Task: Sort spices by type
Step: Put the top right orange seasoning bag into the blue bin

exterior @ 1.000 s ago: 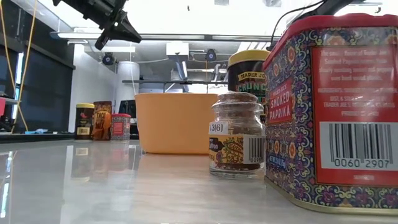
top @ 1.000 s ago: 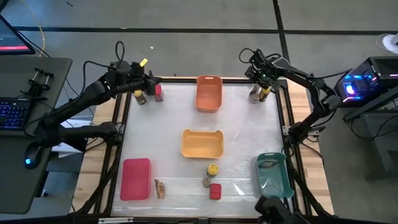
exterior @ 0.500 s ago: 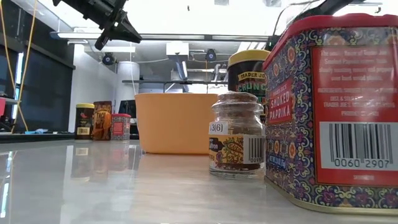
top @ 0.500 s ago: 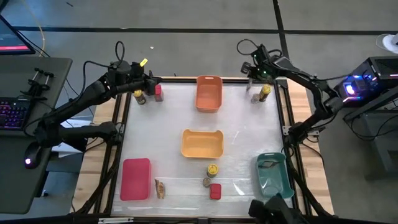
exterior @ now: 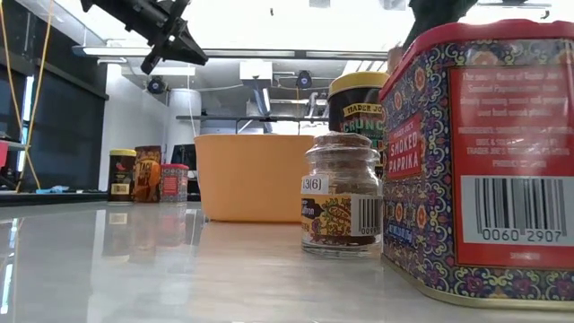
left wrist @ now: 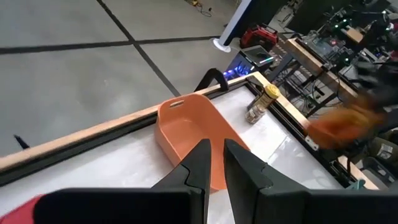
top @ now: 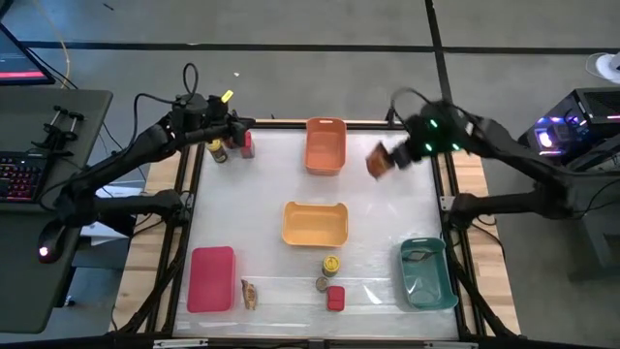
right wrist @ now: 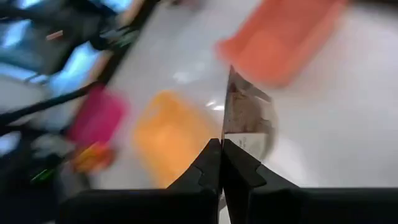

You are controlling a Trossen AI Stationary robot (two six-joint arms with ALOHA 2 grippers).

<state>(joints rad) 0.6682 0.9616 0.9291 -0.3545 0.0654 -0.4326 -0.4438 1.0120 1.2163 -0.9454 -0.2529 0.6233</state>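
The table (top: 378,228) with its pale glossy top and wooden edge stands on a grey concrete floor (top: 291,58) crossed by dark seams. To the left of the table sits a dark desk (top: 58,145) with a lit keyboard (top: 21,177) and a mouse (top: 46,253), and to the right of it a computer case (top: 572,121) glows blue among cables. Beyond the table's far side the room is brightly lit from overhead, with white ducts (exterior: 260,76) and a dark window wall (exterior: 63,126).
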